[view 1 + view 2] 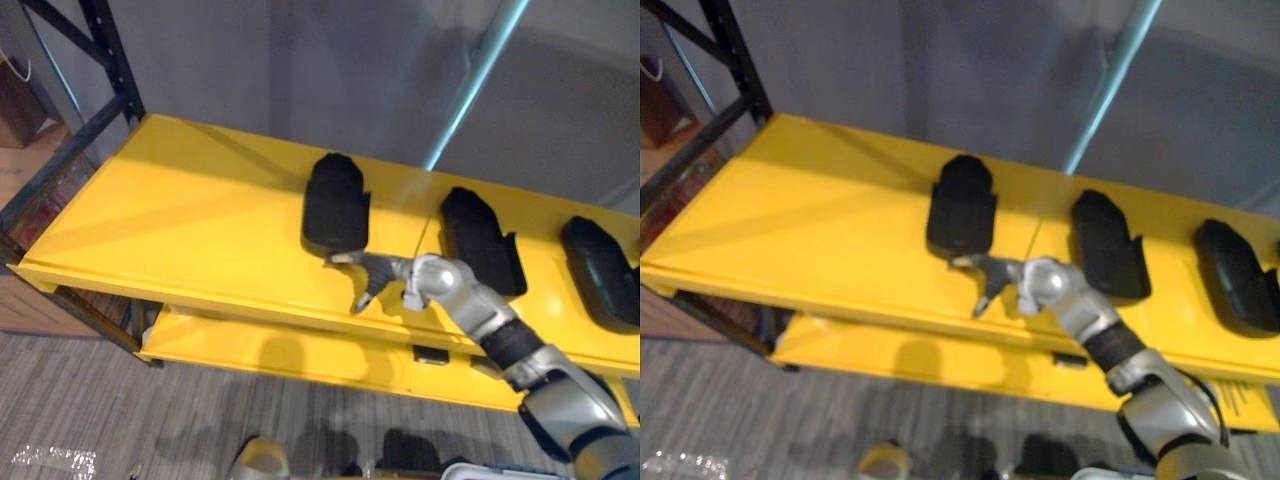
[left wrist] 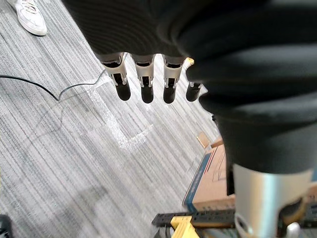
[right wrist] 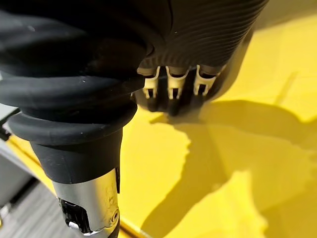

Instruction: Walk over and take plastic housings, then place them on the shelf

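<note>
Three black plastic housings lie in a row on the yellow top shelf (image 1: 180, 220): a left one (image 1: 337, 205), a middle one (image 1: 482, 240) and a right one (image 1: 603, 270). My right hand (image 1: 375, 272) reaches over the shelf's front part, just in front of the left housing's near end. Its fingers (image 3: 168, 94) are spread and relaxed and hold nothing. The fingertips are at or very close to that housing. My left hand (image 2: 143, 84) hangs over the grey carpet, its fingers straight and empty.
A lower yellow shelf (image 1: 300, 360) juts out under the top one. The black rack upright (image 1: 110, 60) stands at the shelf's left end. A light blue pole (image 1: 470, 90) rises behind. A cardboard box (image 2: 213, 183) and a person's white shoe (image 2: 27, 17) are on the floor.
</note>
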Tool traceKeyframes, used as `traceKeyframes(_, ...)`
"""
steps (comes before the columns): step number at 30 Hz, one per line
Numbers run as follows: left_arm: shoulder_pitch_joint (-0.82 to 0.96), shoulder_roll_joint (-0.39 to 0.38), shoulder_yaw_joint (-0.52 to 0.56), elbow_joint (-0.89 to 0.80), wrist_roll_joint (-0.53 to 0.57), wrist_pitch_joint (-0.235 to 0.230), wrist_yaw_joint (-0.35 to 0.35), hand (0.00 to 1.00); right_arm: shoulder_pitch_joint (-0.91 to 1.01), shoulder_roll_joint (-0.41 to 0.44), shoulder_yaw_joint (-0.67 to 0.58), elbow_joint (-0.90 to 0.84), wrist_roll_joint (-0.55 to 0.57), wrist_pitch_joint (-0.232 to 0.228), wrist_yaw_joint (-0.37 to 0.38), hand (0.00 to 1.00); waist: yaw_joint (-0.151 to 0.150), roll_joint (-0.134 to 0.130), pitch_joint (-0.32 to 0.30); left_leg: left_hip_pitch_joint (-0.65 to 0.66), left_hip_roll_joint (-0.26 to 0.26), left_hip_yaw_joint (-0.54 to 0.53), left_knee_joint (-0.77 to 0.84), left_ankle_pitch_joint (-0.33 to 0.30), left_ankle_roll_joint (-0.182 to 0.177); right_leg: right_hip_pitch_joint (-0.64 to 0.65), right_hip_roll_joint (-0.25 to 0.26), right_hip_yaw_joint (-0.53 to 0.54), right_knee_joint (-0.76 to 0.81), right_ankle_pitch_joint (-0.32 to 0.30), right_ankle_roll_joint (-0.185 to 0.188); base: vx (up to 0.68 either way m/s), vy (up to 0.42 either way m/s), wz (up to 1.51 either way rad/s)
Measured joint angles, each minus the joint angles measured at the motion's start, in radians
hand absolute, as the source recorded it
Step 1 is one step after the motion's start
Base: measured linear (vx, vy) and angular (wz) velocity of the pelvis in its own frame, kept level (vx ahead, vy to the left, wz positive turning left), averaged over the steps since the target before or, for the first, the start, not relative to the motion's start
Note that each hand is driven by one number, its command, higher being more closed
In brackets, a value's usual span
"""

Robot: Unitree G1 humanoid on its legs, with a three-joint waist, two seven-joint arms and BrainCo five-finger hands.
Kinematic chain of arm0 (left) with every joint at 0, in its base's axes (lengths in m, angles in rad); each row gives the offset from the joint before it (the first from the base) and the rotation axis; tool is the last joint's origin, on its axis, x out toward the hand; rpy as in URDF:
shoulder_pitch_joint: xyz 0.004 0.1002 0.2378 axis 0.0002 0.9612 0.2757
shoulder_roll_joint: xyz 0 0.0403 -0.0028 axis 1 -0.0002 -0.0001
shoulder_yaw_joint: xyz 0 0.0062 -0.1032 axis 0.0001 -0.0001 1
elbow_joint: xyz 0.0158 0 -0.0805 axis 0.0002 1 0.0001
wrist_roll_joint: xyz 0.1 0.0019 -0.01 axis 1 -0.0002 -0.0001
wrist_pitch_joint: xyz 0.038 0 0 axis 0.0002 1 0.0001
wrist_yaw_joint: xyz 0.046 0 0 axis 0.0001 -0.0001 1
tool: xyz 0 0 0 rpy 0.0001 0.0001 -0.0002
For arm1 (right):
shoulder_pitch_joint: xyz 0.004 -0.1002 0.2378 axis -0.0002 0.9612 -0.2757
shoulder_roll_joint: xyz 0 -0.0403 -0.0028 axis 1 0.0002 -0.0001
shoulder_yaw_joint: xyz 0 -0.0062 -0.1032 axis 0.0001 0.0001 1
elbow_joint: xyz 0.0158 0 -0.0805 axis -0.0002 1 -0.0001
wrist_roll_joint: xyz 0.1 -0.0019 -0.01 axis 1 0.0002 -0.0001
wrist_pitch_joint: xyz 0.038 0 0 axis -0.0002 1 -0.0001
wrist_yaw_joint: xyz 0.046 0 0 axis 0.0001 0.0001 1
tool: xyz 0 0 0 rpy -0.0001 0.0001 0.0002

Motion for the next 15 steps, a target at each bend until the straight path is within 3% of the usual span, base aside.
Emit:
traceKeyframes(5,0.0,0.0,0.001,-0.002,0.0,0.0,0.0,0.0,-0.011,-0.001,-0.001,-0.039,0.089,-0.001,0.02,0.0,0.0,-0.003,-0.002,0.0,0.0,0.0,0.0,0.0,0.0,0.0,0.0,0.0,0.0,0.002,0.0,0.0,0.0,0.0)
traceKeyframes(8,0.001,0.0,0.002,-0.002,-0.001,0.0,-0.001,0.0,-0.012,-0.003,-0.011,-0.153,0.15,0.001,0.011,0.0,-0.004,-0.005,-0.004,0.001,0.0,0.001,0.0,0.0,0.0,0.0,0.0,0.001,0.0,0.002,0.0,0.0,0.0,0.0)
traceKeyframes(13,0.01,0.002,0.005,0.0,-0.001,-0.001,-0.001,0.0,-0.012,-0.005,-0.049,-0.292,0.224,0.0,-0.111,0.0,-0.013,-0.029,-0.019,0.002,0.001,0.003,0.0,0.0,0.0,-0.003,0.0,0.002,-0.001,0.002,0.0,0.0,0.001,-0.01)
traceKeyframes(15,0.01,0.002,0.005,0.0,-0.003,-0.004,-0.002,0.0,-0.012,-0.009,-0.08,-0.321,0.224,0.0,-0.199,0.0,-0.015,-0.033,-0.022,0.003,0.001,0.009,0.0,0.0,0.0,-0.003,-0.001,0.008,-0.001,0.004,0.001,0.0,0.0,-0.07)
